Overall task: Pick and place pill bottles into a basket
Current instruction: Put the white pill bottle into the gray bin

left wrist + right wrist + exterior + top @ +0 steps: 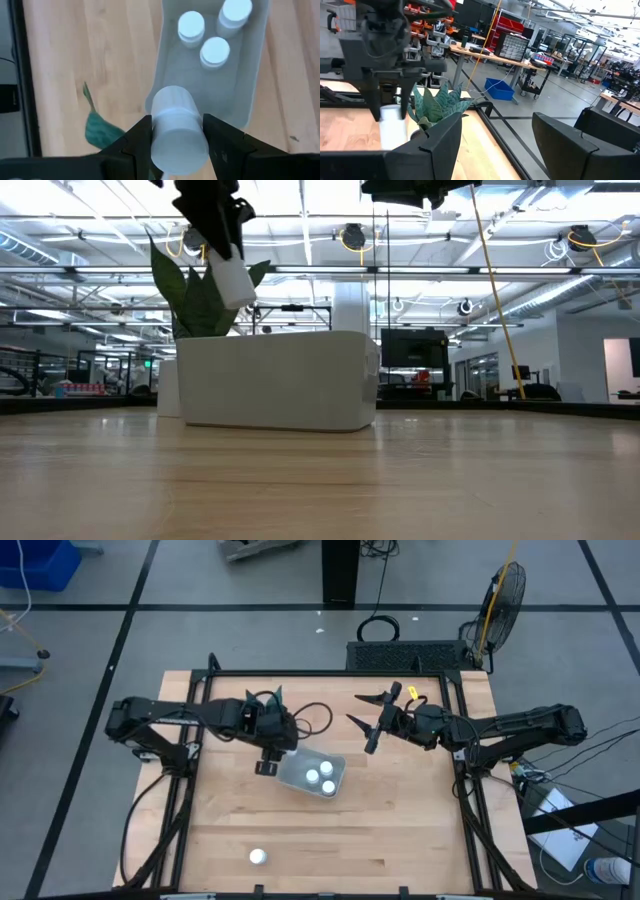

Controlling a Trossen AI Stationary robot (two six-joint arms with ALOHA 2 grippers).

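My left gripper (pixel 266 762) is shut on a white pill bottle (pixel 175 127), raised over the table just left of the basket. The basket (pixel 296 778) is a pale grey-blue tray resting flat mid-table with three capped white bottles (pixel 322 777) standing in it; they also show in the left wrist view (pixel 215 50). One more bottle (pixel 258 857) stands on the table near the front edge. My right gripper (pixel 372 720) is open and empty, raised to the right of the basket. A sixth bottle does not show. My left gripper pinches the bottle's body (pixel 172 150) between its two fingers (pixel 139 142), one on each side. The fingers point down from above. The bottle sticks out below the fingertips (pixel 236 282), slightly tilted and lifted clear, beside the basket's near-left rim (pixel 155 100).
A green spiky plant (pixel 264 700) stands at the back left behind my left arm, its leaves showing in the low view (pixel 195 295). The table's dark frame rails (pixel 185 790) run along both sides. Bare wood lies in front of the basket.
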